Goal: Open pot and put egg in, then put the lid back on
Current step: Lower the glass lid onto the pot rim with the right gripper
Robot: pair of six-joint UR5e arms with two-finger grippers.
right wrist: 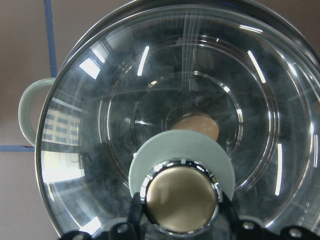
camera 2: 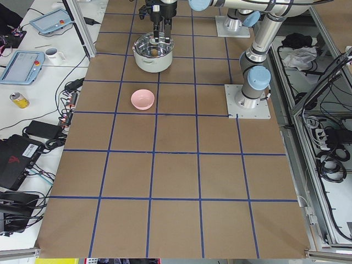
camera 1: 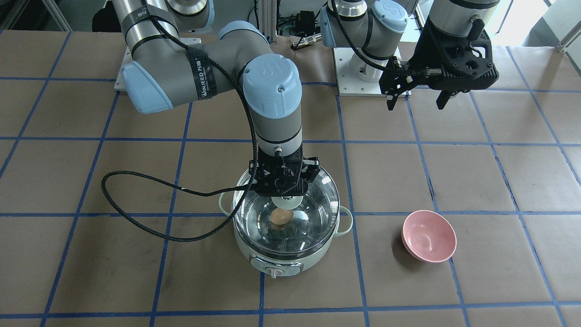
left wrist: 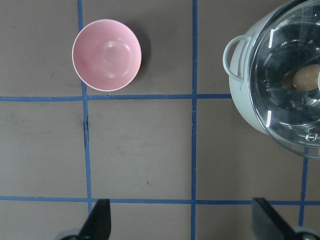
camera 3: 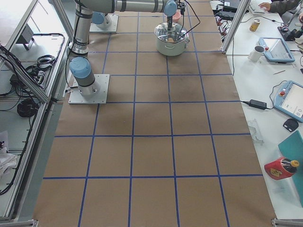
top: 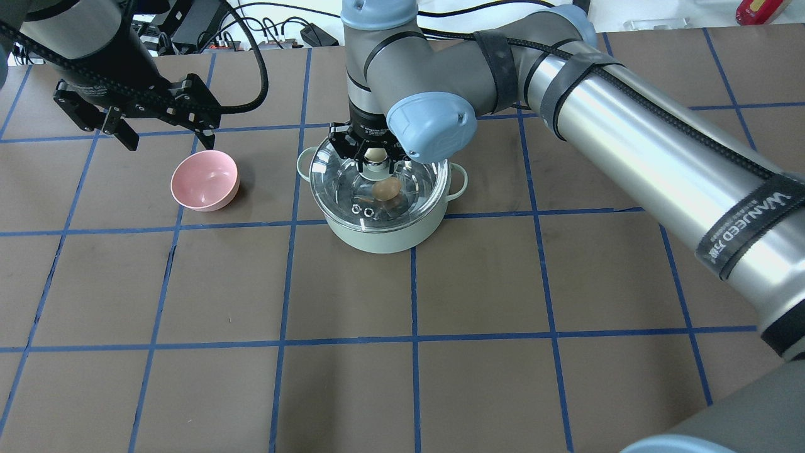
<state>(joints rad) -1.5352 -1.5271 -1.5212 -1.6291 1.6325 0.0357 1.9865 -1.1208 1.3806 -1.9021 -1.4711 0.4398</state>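
The mint-green pot (camera 1: 286,259) stands on the table and also shows in the overhead view (top: 383,236). The tan egg (camera 1: 280,217) lies inside it, seen through the glass in the overhead view (top: 386,189) and the right wrist view (right wrist: 195,125). The clear glass lid (camera 1: 313,213) covers the pot's mouth. I cannot tell whether it rests on the rim or hangs just above it. My right gripper (camera 1: 285,200) is shut on the lid's beige-topped knob (right wrist: 181,200). My left gripper (camera 1: 415,97) is open and empty, raised well away from the pot.
An empty pink bowl (camera 1: 429,236) sits on the table beside the pot, below my left gripper (left wrist: 182,222) in the left wrist view. A black cable (camera 1: 136,218) loops from the right arm over the table near the pot.
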